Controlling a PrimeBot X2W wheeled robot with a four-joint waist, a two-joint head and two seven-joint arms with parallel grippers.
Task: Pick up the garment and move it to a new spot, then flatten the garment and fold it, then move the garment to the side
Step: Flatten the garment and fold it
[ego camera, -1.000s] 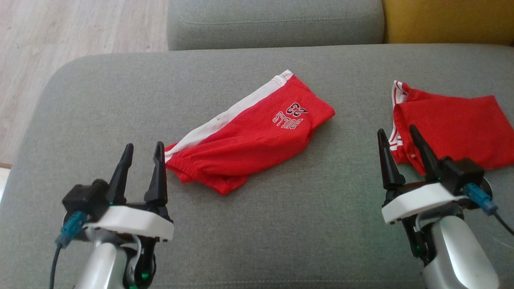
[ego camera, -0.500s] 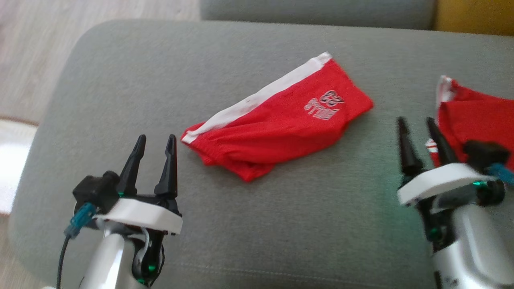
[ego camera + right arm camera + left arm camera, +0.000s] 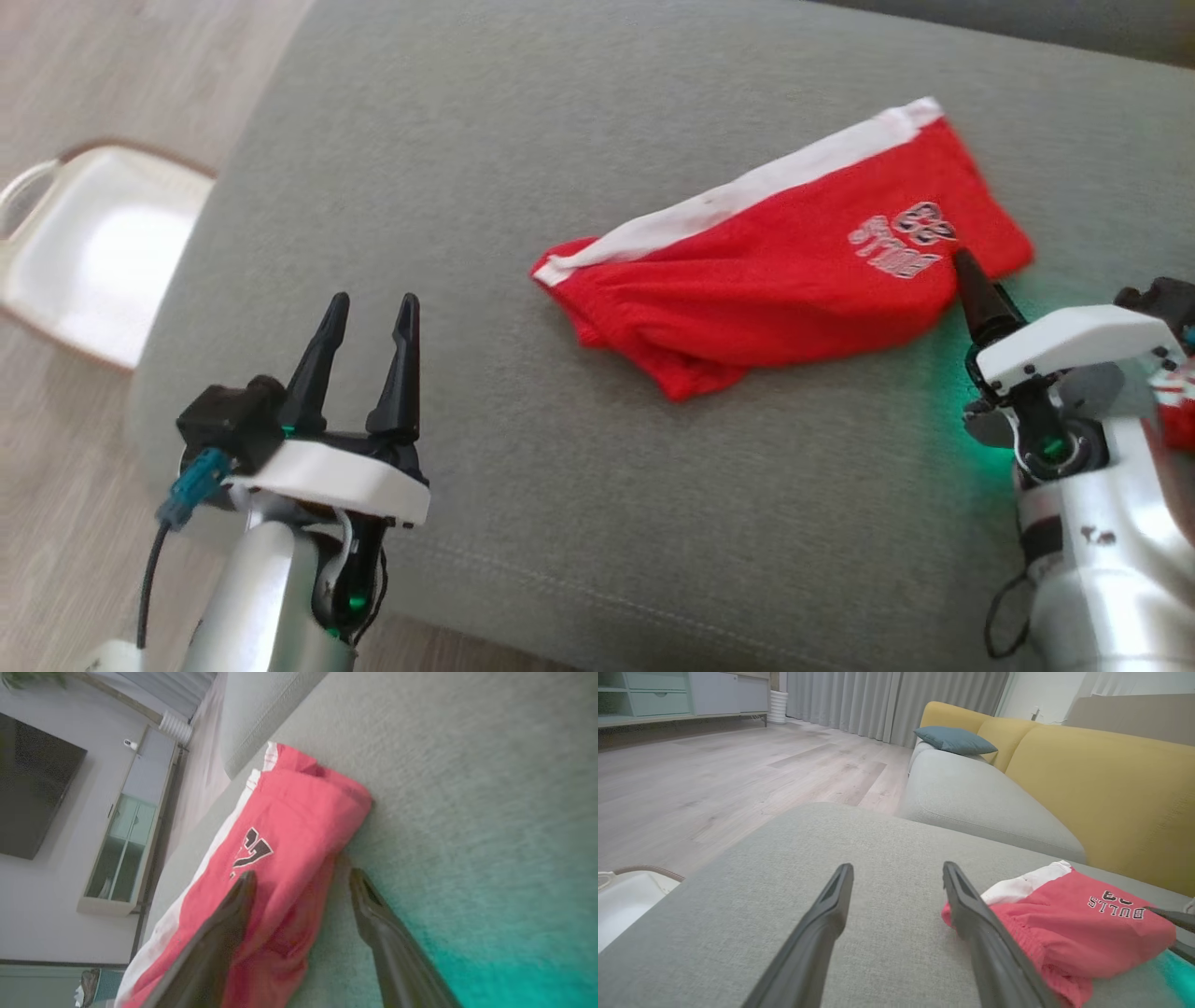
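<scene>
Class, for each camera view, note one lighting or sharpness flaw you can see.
Head view: a green glow tints the sofa cushion at right; the white tub at left is washed out. Right wrist view: teal cast lower right, shorts look soft. Left wrist view: sharpest, teal glow in one corner.

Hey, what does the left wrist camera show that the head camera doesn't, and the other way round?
The left wrist view adds the room: a yellow sofa back, a blue pillow, curtains and a cabinet. The head view adds the robot's own body: the white housing behind the left gripper and the right arm's pale forearm. Both share the red shorts, the grey cushion they lie on, the left gripper's open fingers and the white basin on the floor.
</scene>
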